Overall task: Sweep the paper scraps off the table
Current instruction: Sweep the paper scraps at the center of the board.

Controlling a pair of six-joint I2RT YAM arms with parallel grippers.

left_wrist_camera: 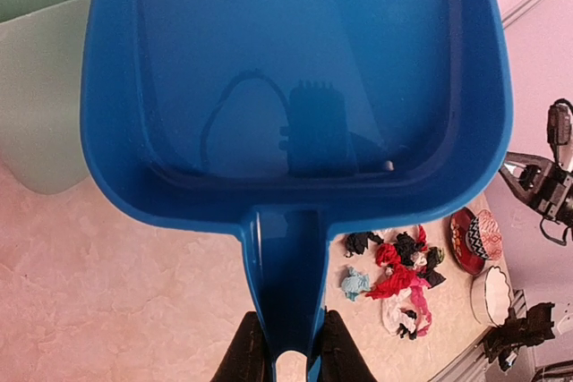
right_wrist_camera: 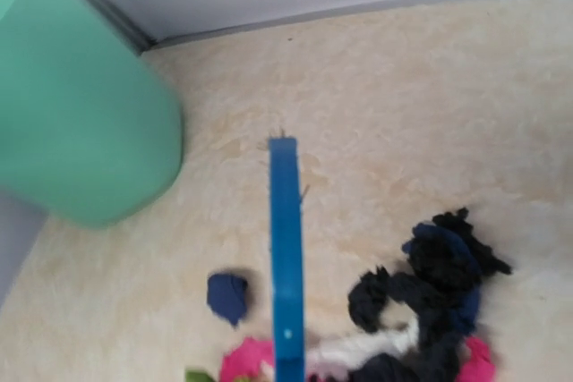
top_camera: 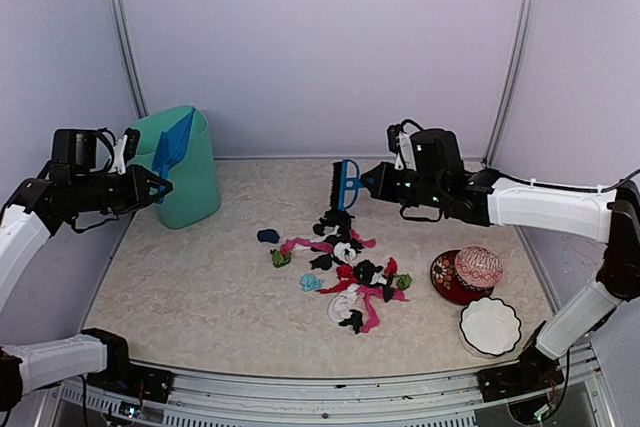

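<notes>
The paper scraps lie in a loose pile mid-table, black, pink, red, white, green and teal, with a navy bit apart on the left. My left gripper is shut on the handle of a blue dustpan, held in the air by the green bin. In the left wrist view the black fingers clamp the handle, the pan looks empty, and the scraps lie beyond. My right gripper is shut on a blue brush just behind the pile. The brush shows edge-on above the scraps; the fingers are out of view there.
A green bin stands at the back left, also in the right wrist view. A red-patterned bowl with a ball and a white bowl sit at the front right. The beige table is edged by walls.
</notes>
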